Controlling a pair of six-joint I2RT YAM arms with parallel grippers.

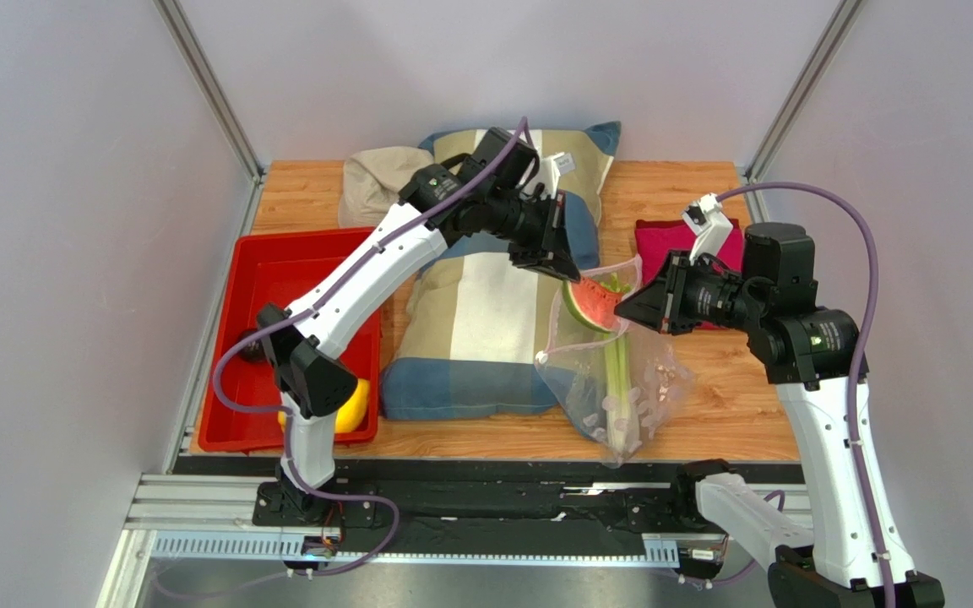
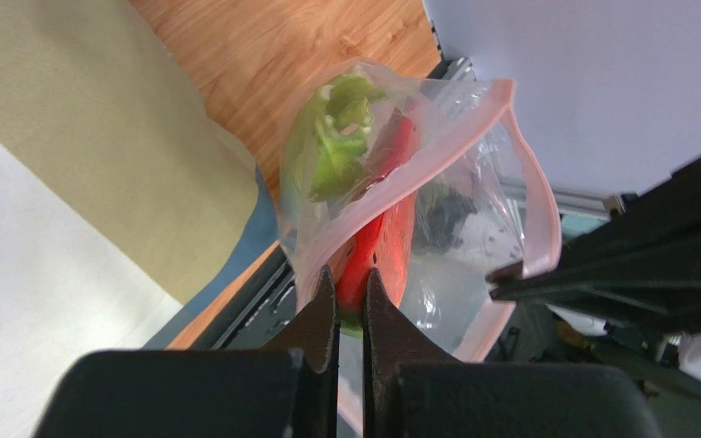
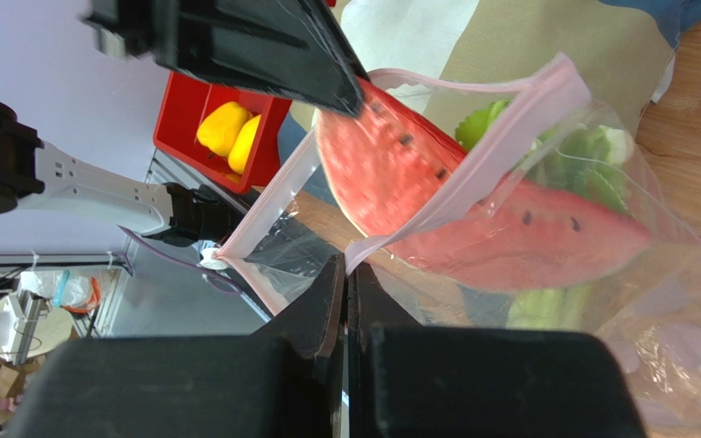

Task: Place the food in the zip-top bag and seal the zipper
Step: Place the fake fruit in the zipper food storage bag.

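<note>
Left gripper (image 2: 350, 283) clamps the red watermelon slice (image 3: 391, 155), I think; right gripper (image 3: 346, 266) pinches the clear plastic bag (image 3: 665, 310) — push deeper before releasing.

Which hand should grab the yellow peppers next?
Left hand, once it drops the watermelon slice: the yellow peppers sit in the red tray on its side. The right hand holds the bag open.

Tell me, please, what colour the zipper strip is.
The zipper is pale pink; the left wrist view shows it best.

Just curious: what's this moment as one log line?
left gripper shut on watermelon slice | right gripper shut on bag | peppers in tray
</note>
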